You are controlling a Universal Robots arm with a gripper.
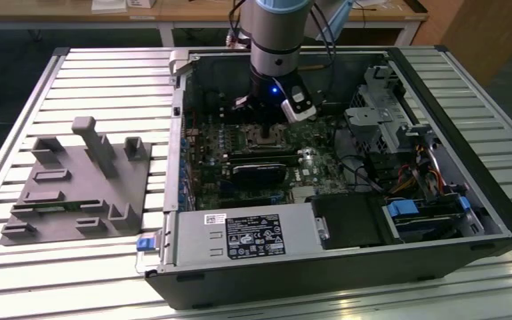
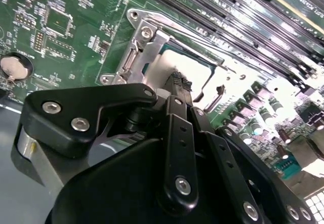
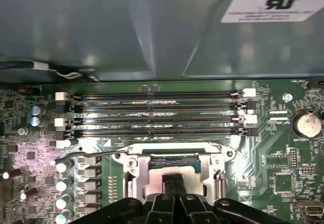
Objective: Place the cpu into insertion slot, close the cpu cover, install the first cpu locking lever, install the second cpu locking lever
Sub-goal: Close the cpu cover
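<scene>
The insertion slot (image 1: 265, 137) sits on the green motherboard inside the open computer case. The cpu (image 3: 190, 171) lies in it, its pale silver face (image 2: 192, 64) showing through the square window of the cpu cover (image 3: 212, 165). The shiny cover (image 2: 132, 57) lies flat over the chip. My gripper (image 3: 174, 179) is shut, its two black fingers pressed together with nothing between them, tips right at the cpu's face (image 2: 178, 81). A thin wire locking lever (image 3: 96, 154) runs along the socket's edge beside the memory slots. A hooked lever end (image 2: 217, 95) shows beside the socket.
Long black memory slots (image 3: 157, 113) run beside the socket. A black expansion card (image 1: 258, 175), a power supply (image 1: 238, 237) and drive cages (image 1: 389, 120) crowd the case. A grey fixture block (image 1: 78, 180) stands on the slatted table at the exterior view's left.
</scene>
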